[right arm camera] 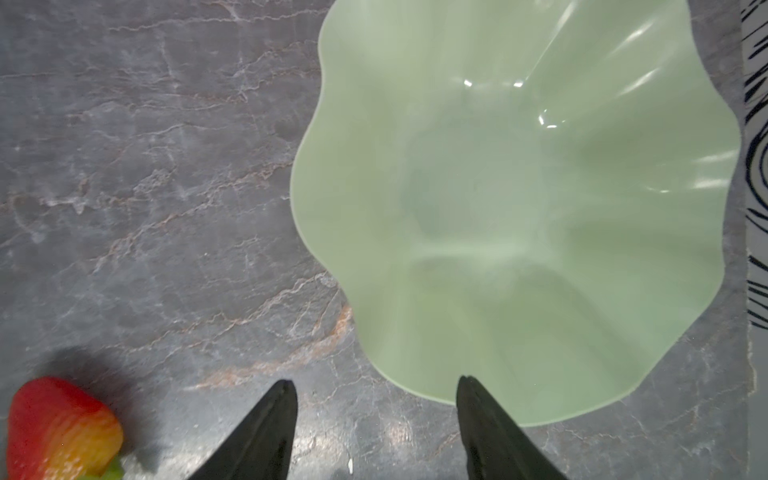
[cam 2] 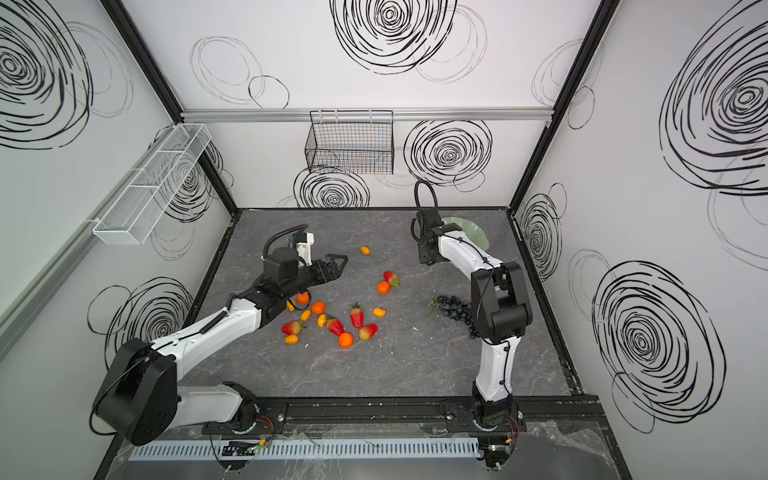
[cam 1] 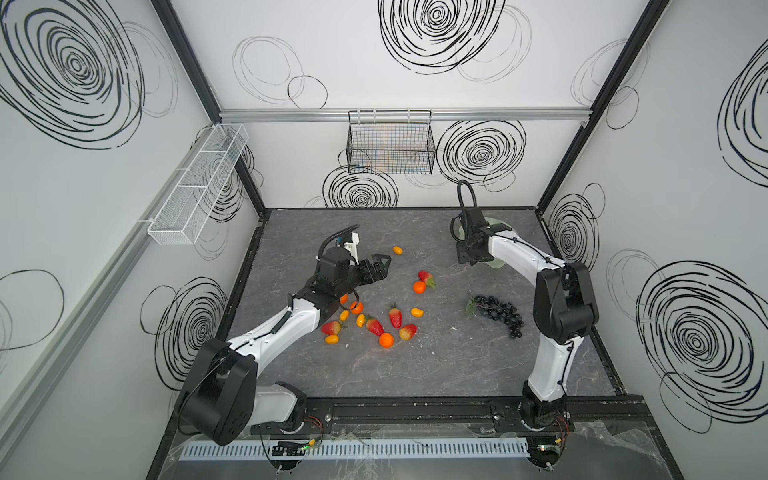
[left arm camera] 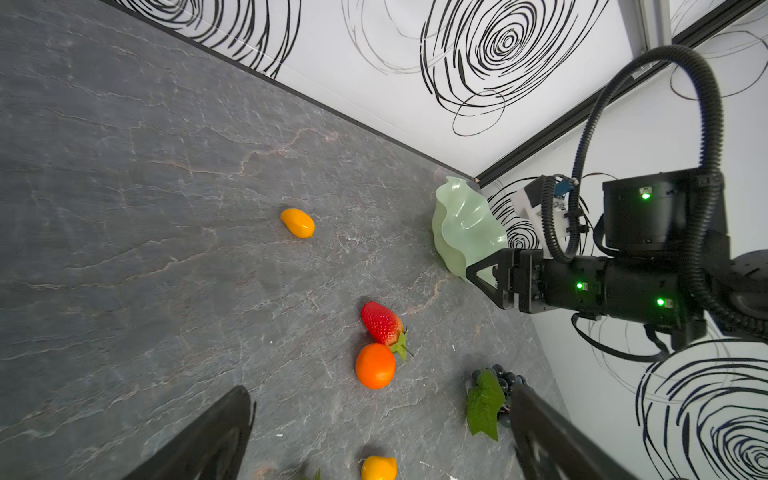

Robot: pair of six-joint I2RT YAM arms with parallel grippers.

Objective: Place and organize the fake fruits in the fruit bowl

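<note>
Straddling the rim of the bowl (right arm camera: 519,166) at the far right corner of the bench (cam 1: 415,374), the right end effector (right arm camera: 374,384) stands apart. The left end effector (cam 1: 386,264) hangs wide apart beside scattered strawberries (cam 1: 395,318), tangerines (cam 1: 386,340) and kumquats (cam 1: 397,250). Grapes (cam 1: 498,313) flank the right arm (cam 1: 515,253).

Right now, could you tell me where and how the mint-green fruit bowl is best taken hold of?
Probably the thin wavy rim of the fruit bowl, from above, one finger inside and one outside: the bowl is too wide to span, and its rim flares up off the table. The right gripper hangs astride the rim, jaws apart.
</note>
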